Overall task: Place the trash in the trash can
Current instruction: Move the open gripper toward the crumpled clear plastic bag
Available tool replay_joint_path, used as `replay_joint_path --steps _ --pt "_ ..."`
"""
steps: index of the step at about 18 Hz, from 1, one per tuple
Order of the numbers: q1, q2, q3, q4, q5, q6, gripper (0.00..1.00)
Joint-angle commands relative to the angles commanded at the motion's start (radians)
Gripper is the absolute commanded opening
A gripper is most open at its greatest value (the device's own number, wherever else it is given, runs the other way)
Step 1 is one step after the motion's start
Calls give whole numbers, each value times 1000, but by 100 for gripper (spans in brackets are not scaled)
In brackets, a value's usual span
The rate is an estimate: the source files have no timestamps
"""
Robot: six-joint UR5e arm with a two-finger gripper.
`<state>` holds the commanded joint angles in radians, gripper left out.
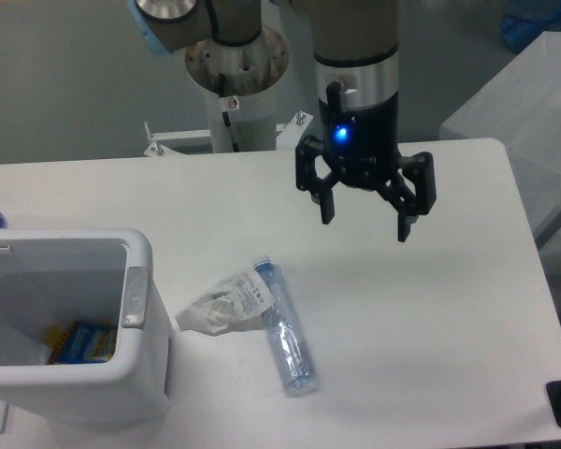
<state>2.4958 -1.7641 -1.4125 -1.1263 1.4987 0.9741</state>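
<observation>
Ideally the wide-open, empty claw is lining up across the bottle, lying on the counter touching the wrapper near the trash can.

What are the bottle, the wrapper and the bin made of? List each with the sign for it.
Bottle: thin clear plastic, probably; see-through, crushed, glossy, bluish at the ends.
Wrapper: soft plastic film, whitish-clear; it lies crumpled and creased, with a printed label.
Bin: rigid white plastic, it seems; smooth matte walls, thick rim, rounded corners.
</observation>
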Motion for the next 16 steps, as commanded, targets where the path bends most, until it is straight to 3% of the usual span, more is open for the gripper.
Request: replay_joint_path --steps 4,6,11,16 --pt "-29 21 -127 130 2 -2 100" --pt "-44 29 -186 169 6 -40 100" --pt "-66 35 -261 171 5 -65 100" --pt "-89 38 -328 164 6 115 100"
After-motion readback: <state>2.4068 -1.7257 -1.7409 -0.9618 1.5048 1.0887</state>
